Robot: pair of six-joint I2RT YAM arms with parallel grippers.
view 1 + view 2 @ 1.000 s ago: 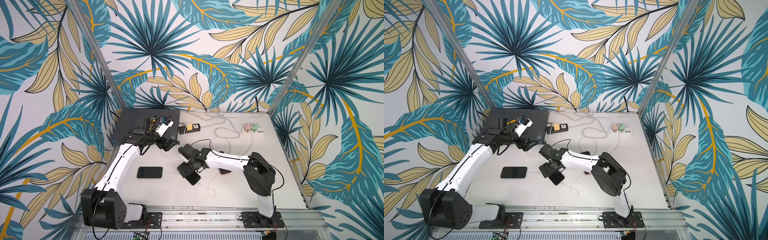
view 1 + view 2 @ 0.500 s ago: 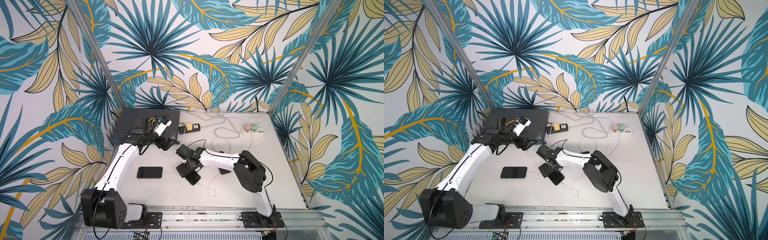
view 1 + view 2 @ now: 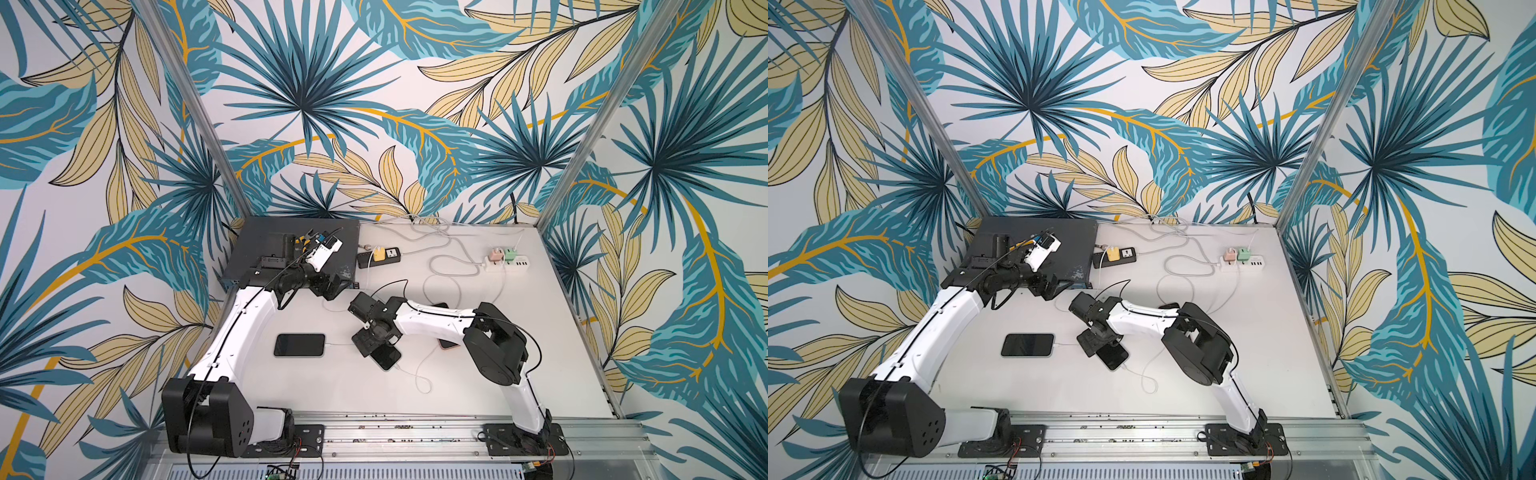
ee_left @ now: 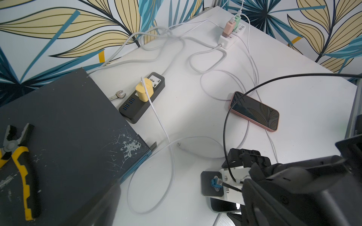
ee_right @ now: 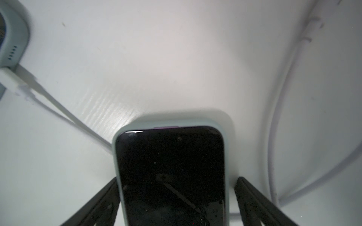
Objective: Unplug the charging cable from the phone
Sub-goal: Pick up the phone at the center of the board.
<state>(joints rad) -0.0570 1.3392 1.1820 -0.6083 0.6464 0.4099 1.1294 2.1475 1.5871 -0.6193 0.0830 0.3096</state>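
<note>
Since the whole job turns on which way the plug points, it's worth noting how the phone (image 3: pixel 388 359) lies. It's flat on the white surface (image 3: pixel 353 399), screen up, with its long axis on a diagonal. One end is tucked under the right tool (image 5: pixel 176 180) and the other pokes out toward the front rail. The charging cable (image 3: pixel 400 368) leaves from that poking-out end and curls into a small loop just beside it. In the right wrist view the tool's fingers (image 5: pixel 98 205) stand apart across the phone's narrow width, one right at the case edge, the other with a sliver of surface showing, so I'd call it straddling, not clamped. The left tool (image 3: pixel 330 286) is spread wide too, holding nothing, well apart by the dark box (image 3: pixel 266 241) at the back, so the right arm is clearly nearer. My guess is the pull has to go straight out along that diagonal, away from the tool, since a sideways tug would probably just drag the phone. A second dark phone (image 3: pixel 299 345) with its own cable sits near, on the left arm's side, so don't mix them up.
</note>
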